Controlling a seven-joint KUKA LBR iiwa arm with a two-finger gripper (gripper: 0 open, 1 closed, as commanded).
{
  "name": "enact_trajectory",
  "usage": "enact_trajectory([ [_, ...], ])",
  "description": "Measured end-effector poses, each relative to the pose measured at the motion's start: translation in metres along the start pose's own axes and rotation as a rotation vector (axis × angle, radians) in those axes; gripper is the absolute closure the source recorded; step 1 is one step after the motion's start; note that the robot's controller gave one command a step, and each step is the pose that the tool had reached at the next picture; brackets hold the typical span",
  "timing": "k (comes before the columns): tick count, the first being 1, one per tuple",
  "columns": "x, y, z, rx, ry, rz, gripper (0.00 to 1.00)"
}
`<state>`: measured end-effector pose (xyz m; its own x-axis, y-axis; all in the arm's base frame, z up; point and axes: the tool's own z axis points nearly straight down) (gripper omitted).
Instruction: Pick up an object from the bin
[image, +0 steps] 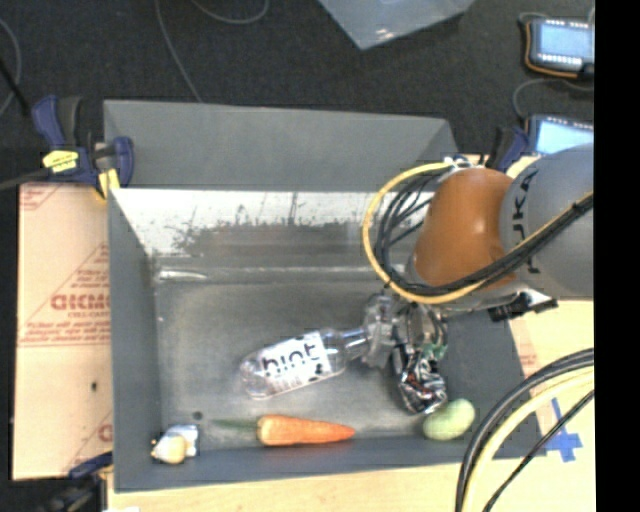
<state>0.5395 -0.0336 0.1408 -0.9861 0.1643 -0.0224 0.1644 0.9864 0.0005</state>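
My gripper (404, 345) is low in the right half of the bin, under the arm's orange cover. It is right at the neck end of a clear plastic bottle (292, 364) with dark lettering, which lies on its side in the middle of the floor, neck towards the gripper. Whether they touch is unclear. An orange carrot (305, 431) lies along the front wall just below the bottle. A small pale green round fruit (447, 420) sits in the front right corner, close below the gripper.
A small white and yellow thing (174, 446) lies in the front left corner. The arm with its looped cables covers the bin's right rear part. The back and left walls slope steeply.
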Motion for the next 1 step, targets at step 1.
enact_trajectory([
  [1, -0.0005, -0.0002, -0.0020, 0.000, -0.002, -0.001, 1.00],
])
